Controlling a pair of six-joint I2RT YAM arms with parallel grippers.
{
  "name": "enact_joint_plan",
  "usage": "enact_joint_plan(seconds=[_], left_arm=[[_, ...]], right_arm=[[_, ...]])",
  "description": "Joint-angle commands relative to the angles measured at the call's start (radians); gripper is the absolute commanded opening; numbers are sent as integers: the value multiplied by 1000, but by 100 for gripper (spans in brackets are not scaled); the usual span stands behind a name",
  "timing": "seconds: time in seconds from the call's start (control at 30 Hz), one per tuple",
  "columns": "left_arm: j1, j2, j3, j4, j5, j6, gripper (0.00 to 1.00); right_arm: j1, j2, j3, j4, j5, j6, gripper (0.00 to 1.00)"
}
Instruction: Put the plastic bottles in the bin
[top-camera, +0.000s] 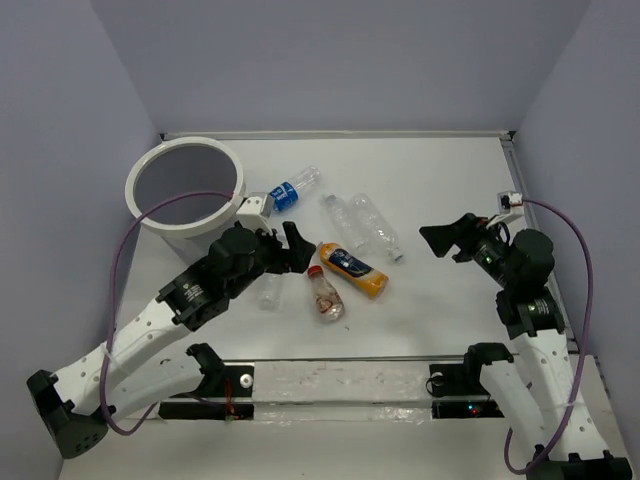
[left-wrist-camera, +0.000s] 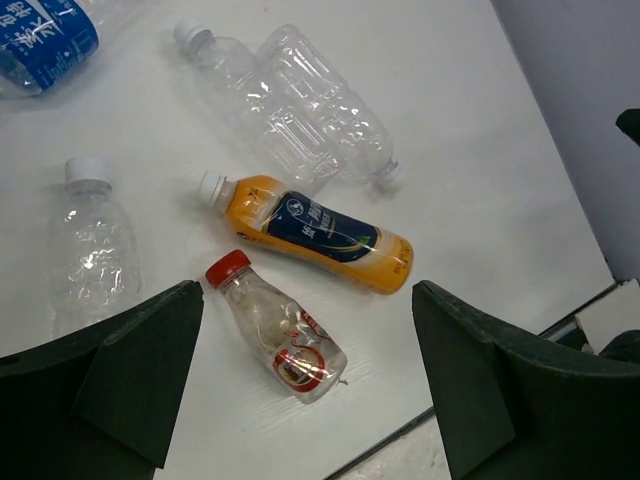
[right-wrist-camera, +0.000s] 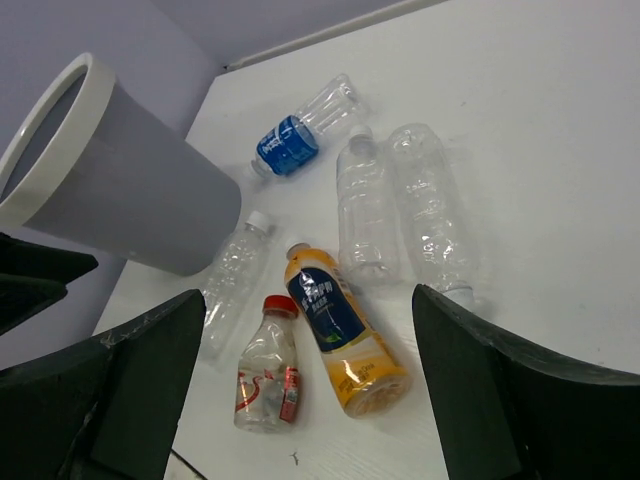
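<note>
White table (top-camera: 450, 180) between pale lilac walls, looked down on from above: the bin (top-camera: 185, 142) stands at the far left, and what shows of its grey inside holds no bottle, so I'd say the job is at its first pick. All six plastic bottles lie on the table: the blue-label bottle (top-camera: 293, 189) just beside the bin, the left long clear bottle (top-camera: 343, 222) and the right long clear bottle (top-camera: 375, 227) side by side in the middle, the orange-yellow bottle (top-camera: 353, 270) and the red-capped bottle (top-camera: 324, 295) nearer the arms, and the small clear bottle (top-camera: 270, 290) half under the left arm. The left pincer (top-camera: 290, 245) hangs over that near group; the right pincer (top-camera: 448, 237) waits well apart. From the left wrist, the fingers (left-wrist-camera: 130, 370) stand wide with nothing held, the red-capped bottle lying slantwise between them — the next move calls for dropping down, squaring across its body and closing. From the right wrist, that pincer also gapes wide and holds nothing; the bin shows mostly its grey outer wall there, its inside only partly seen.
</note>
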Motion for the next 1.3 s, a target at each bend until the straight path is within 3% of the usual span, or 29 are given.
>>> enact_joint_plan(seconds=[0.0,0.17,0.5,0.9,1.1,1.23,1.27], left_arm=[[-3,71,-28,35,-90,-29,97],[-3,146,-44,-40,-258,-40,98],[-3,367,-51,-54,-447,-89,99],[30,631,-8,93,-533,-23,99],[78,734,0,157,-494,-1,99],[90,782,2,162,-481,-6,92],[90,782,0,164,-480,-9,81]], right_arm=[[-4,-17,-62,108,-65,25,88],[-4,-34,-101,105,-119,18,87],[6,-65,-124,88,-171,22,86],[16,-48,-136,111,-179,22,86],[16,-45,-144,108,-188,25,86],[16,-39,-141,108,-193,25,86],[25,-37,-138,108,-194,25,86]])
